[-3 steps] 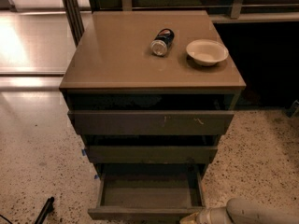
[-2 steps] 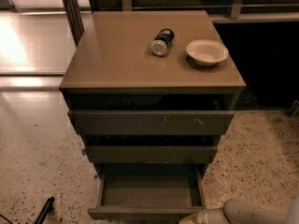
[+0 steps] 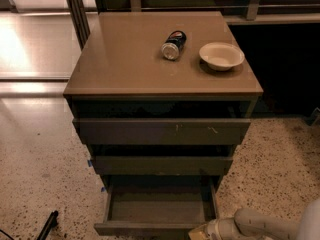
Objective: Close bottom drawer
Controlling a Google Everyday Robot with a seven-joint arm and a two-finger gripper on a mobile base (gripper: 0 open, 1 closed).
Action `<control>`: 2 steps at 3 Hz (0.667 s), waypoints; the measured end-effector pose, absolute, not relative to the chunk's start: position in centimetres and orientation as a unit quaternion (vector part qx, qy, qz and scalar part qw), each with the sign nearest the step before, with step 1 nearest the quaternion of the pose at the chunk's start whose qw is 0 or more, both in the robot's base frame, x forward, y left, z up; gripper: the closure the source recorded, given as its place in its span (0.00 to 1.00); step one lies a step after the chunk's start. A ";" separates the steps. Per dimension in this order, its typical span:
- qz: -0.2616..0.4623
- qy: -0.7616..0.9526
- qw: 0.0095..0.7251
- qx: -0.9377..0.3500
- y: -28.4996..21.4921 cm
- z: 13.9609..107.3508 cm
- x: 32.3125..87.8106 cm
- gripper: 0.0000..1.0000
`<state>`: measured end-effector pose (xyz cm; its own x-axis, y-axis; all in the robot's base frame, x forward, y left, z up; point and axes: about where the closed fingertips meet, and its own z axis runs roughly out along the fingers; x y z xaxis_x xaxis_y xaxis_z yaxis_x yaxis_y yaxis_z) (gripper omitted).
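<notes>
The bottom drawer [image 3: 145, 228] stands pulled well out of the cabinet [image 3: 125, 64], lowest of three. Its shallow box is open to view and looks bare inside. Its front ends just above the lower edge of the picture. The middle drawer [image 3: 162, 165] and the top drawer [image 3: 162, 131] above it sit much further in, though each juts a little.

The gripper [image 3: 204, 230] is at the bottom of the view, right of centre, on the end of a pale arm reaching in from the lower right corner. It lies at the right end of the bottom drawer's front, just beside that corner. Contact cannot be made out, and whether it is released or clenched cannot be told either.

The front's long axis runs left to right across the view, and the drawer slides at right angles to that, away from the camera into the cabinet. So the thing to be pushed lies just left of the gripper and slightly beyond it. A push there would land off-centre (likely to skew the box on its runners), so moving leftward along the front before pressing inward seems the safer course.

On top of the cabinet a can [image 3: 173, 45] lies on its side near a pale bowl [image 3: 221, 55], both well clear of the work.
</notes>
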<state>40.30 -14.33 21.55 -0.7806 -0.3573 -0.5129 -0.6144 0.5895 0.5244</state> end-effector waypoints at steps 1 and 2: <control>0.355 0.875 0.173 -0.281 -14.1 20.8 41.1 1.00; 0.343 0.880 0.168 -0.282 -14.3 20.1 41.8 1.00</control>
